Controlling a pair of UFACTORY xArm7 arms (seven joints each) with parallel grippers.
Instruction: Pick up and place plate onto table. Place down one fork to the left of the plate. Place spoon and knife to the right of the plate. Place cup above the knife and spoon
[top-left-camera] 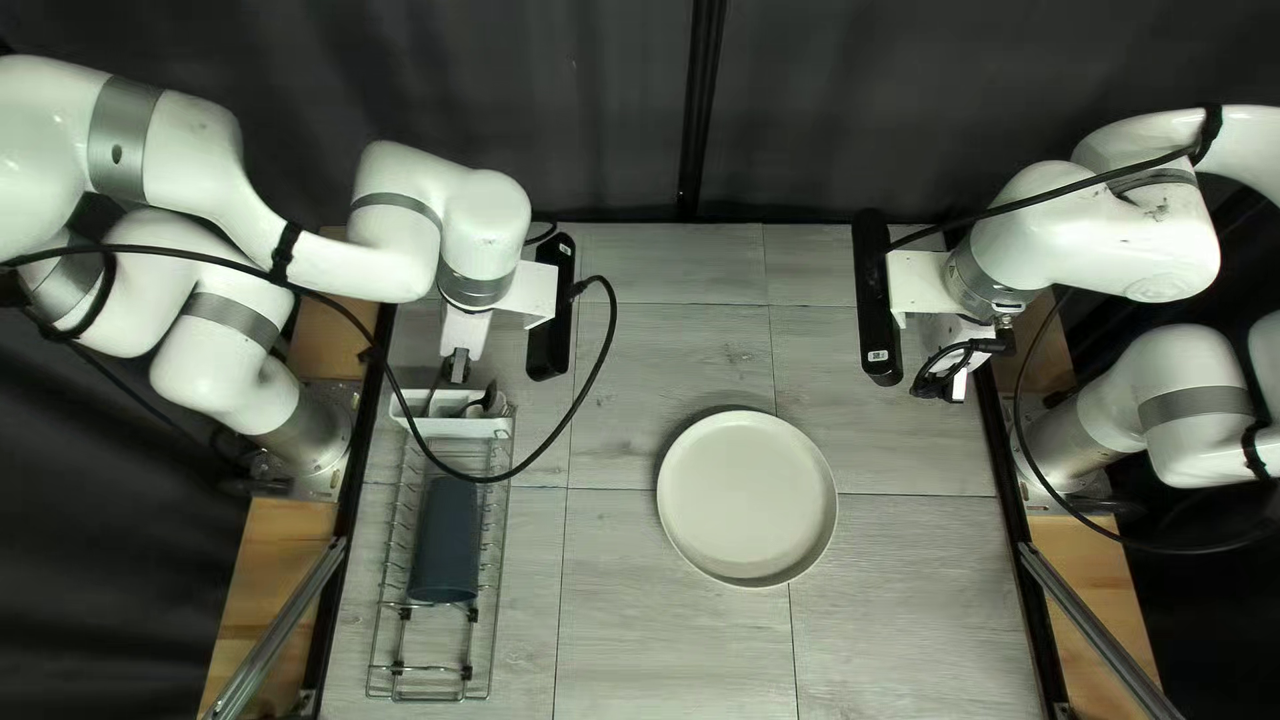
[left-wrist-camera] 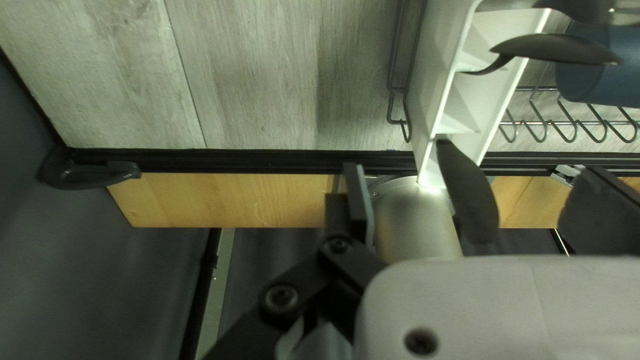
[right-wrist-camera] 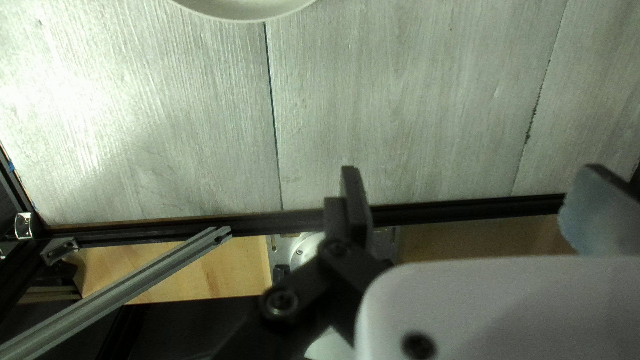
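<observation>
In the top left view, my left gripper (top-left-camera: 458, 366) hangs over the white cutlery holder (top-left-camera: 463, 424) on the dish rack. The left wrist view shows the left gripper (left-wrist-camera: 479, 207) open, with a dark utensil (left-wrist-camera: 469, 193) from the holder's end compartment between its fingers, not clasped; its type is unclear. A black spoon (left-wrist-camera: 557, 49) leans in another compartment. The dark blue cup (top-left-camera: 447, 540) lies in the rack. The pale plate (top-left-camera: 747, 498) rests on the table. My right gripper (top-left-camera: 950, 384) hovers near the table's right edge; in the right wrist view the right gripper (right-wrist-camera: 477, 203) is open and empty.
The wire dish rack (top-left-camera: 430, 683) stands at the table's left side. A black cable (top-left-camera: 534, 460) loops down over the rack's back part. Bare table (top-left-camera: 667, 640) surrounds the plate. Black rails border the table's sides.
</observation>
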